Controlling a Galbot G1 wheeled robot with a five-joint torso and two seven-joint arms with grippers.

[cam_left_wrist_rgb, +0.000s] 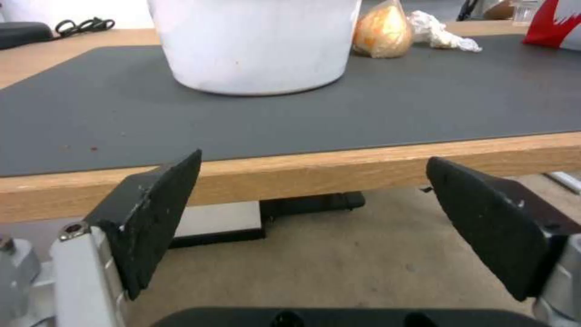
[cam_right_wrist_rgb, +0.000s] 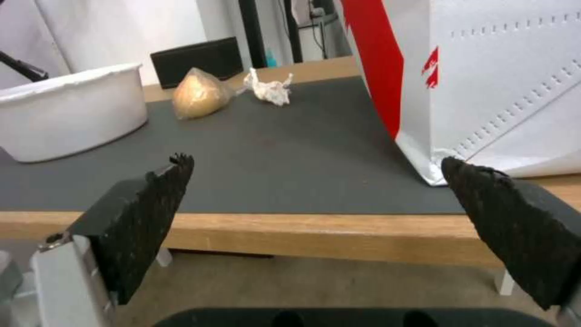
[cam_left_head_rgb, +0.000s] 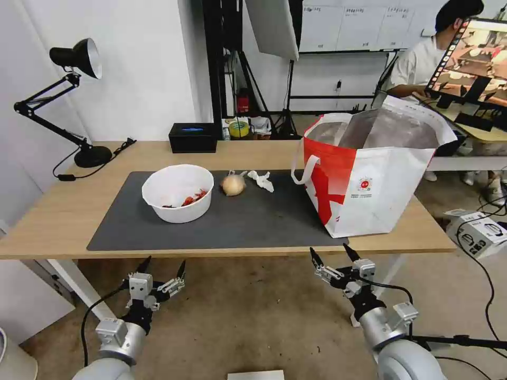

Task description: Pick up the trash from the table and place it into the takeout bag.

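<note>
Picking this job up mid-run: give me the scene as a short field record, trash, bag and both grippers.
bowl: on mat, left side, red scraps inside
onion ball: on mat, right of bowl
tissue: on mat, right of onion ball
bag: upright, open, at table's right end
left gripper: open, below table edge, in front of bowl
right gripper: open, below table edge, near bag

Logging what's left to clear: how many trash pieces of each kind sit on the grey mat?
White bowl with red scraps: 1
Tan onion-like ball: 1
Crumpled white tissue: 1
Total: 3, all on the mat, none yet in the takeout bag.
</note>
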